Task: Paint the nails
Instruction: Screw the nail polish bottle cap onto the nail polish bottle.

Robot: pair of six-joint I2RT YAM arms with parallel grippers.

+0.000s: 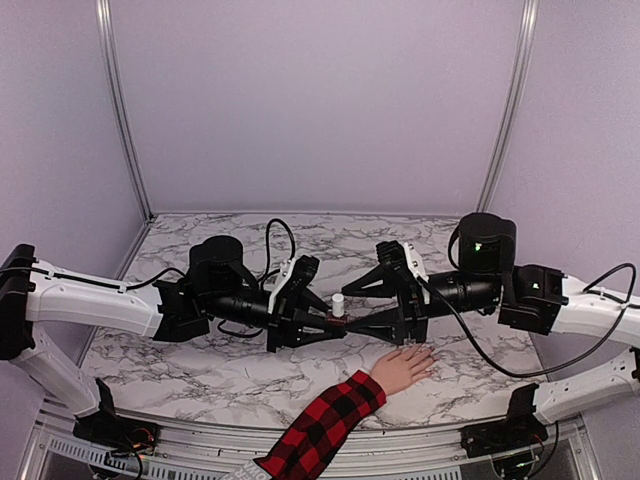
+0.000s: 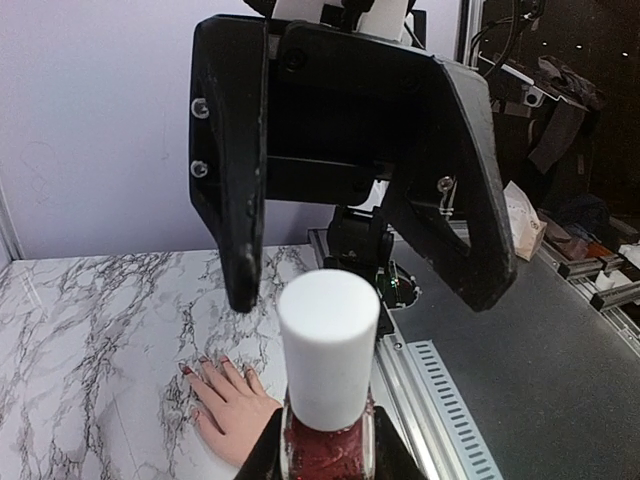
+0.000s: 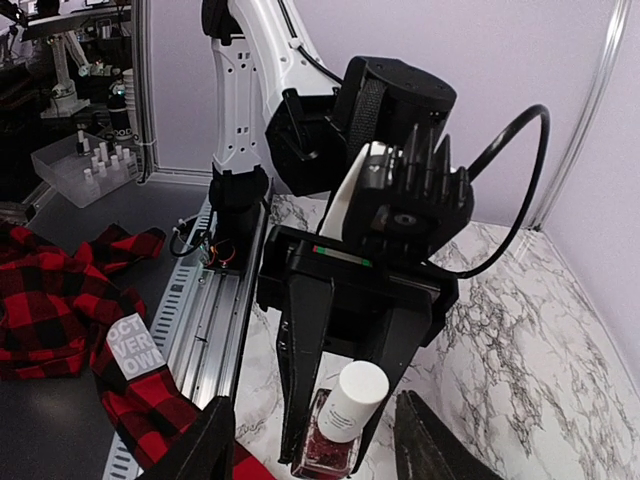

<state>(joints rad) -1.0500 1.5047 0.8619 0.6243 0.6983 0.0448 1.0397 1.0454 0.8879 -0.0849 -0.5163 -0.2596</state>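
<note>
Top external view: left hand (image 1: pixel 333 320) gripped the upright bottle (image 3: pixel 322 445); right hand (image 1: pixel 355 308), half open and empty, faced its white cap (image 3: pixel 352 400) from the side. Nails (image 2: pixel 205 360) lay below, on the counter (image 1: pixel 200 350).

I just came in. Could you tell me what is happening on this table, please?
The left claw is shut on a dark-red polish bottle and holds it upright. Its white cap is on. The right claw faces the cap with jaws open, not gripping it. A pale hand in a red-and-black plaid sleeve lies flat on the marble table, near the front edge. No brush is out.
</note>
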